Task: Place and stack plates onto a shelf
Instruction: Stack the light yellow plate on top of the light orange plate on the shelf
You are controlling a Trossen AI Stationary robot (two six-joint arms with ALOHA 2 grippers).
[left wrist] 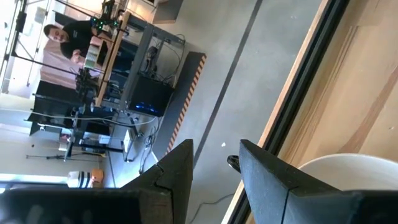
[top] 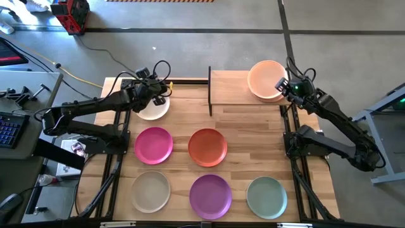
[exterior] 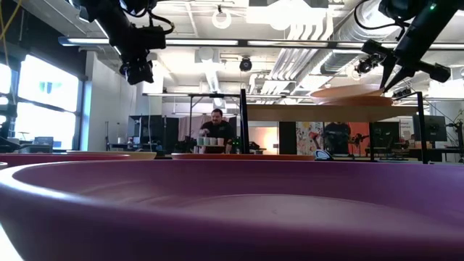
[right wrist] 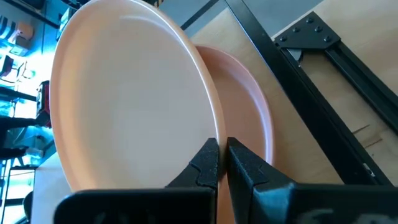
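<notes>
The shelf (top: pixel 231 88) stands at the table's far edge. On its right end lies a salmon plate (right wrist: pixel 256 118), and a peach plate (top: pixel 266 77) sits tilted on top of it. My right gripper (right wrist: pixel 222 155) is shut at the peach plate's right rim. My left gripper (top: pixel 158 96) hangs open above the far rim of a cream plate (top: pixel 152 109), which lies flat on the table at the far left. It touches nothing. In the left wrist view the cream plate (left wrist: pixel 354 177) shows beside the open fingers. My right gripper pinches the peach plate's rim (right wrist: pixel 213 127) between its two fingers, on the side toward the table's right edge. The fingers slant down at it from the right. The plate is tilted with the held side raised, and its opposite side rests on the salmon plate.
Flat on the table lie a magenta plate (top: pixel 154 144), an orange one (top: pixel 207 147), a beige one (top: pixel 150 192), a purple one (top: pixel 211 196) and a grey-green one (top: pixel 266 197). The shelf's left half is bare board, with a black post (top: pixel 209 92) at its left end. A person sits in the room behind.
</notes>
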